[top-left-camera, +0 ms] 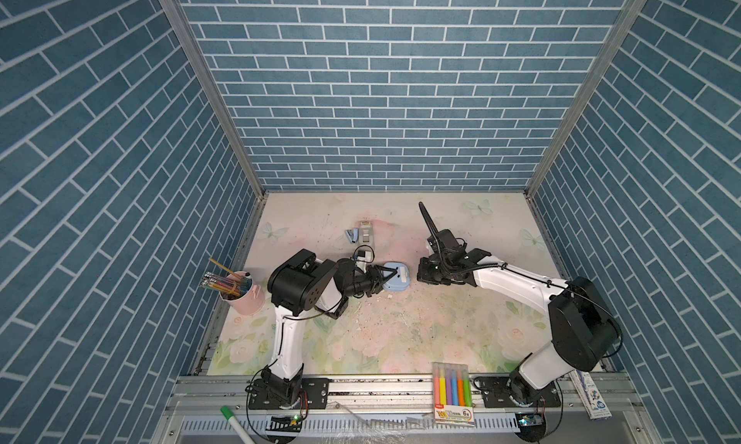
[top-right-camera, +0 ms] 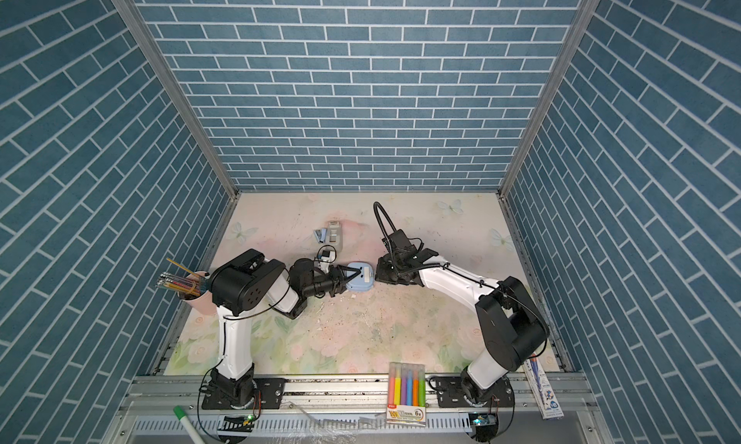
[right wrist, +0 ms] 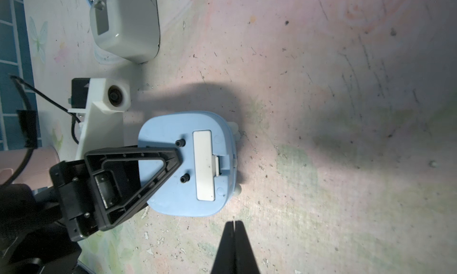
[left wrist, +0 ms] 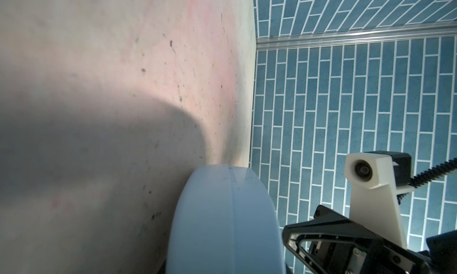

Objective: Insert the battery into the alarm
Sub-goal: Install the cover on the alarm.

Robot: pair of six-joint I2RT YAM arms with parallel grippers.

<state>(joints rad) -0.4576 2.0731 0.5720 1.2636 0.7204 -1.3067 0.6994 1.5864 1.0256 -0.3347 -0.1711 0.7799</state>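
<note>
As seen in both top views, the alarm is pinched back-up on the bench by the left pincer. It is shown edge-on at the left wrist; at the right wrist, the right pincer is shown pressed together beside it.

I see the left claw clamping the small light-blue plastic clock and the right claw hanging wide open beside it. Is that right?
Not quite. The right gripper is shut, not open: the right wrist view shows its black fingertips pressed together. The left gripper does clamp the light-blue plastic clock.
</note>
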